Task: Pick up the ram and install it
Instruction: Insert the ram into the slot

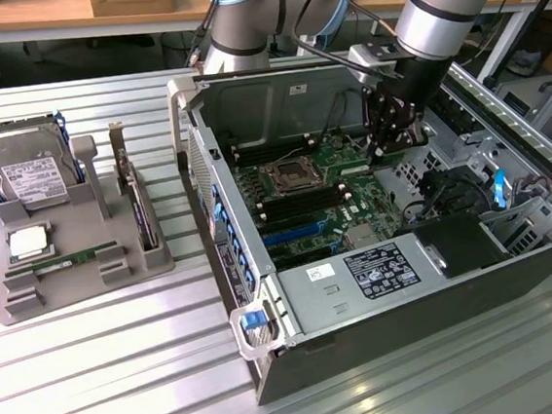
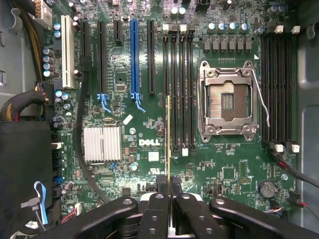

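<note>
Now I hold the thin green ram stick [image 2: 168, 144] in my narrowed black gripper [image 2: 168, 191], above the black memory slots [image 2: 178, 84]; seating needs exact alignment.

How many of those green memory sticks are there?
2: one ram stick held edge-on in the shut gripper above the motherboard's slots, another ram stick lying in the grey tray. Others may be hidden.

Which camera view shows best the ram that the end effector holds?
The wrist view: the ram appears edge-on in the shut end effector, above the motherboard slots. In the exterior view, the end effector hides part of it.
</note>
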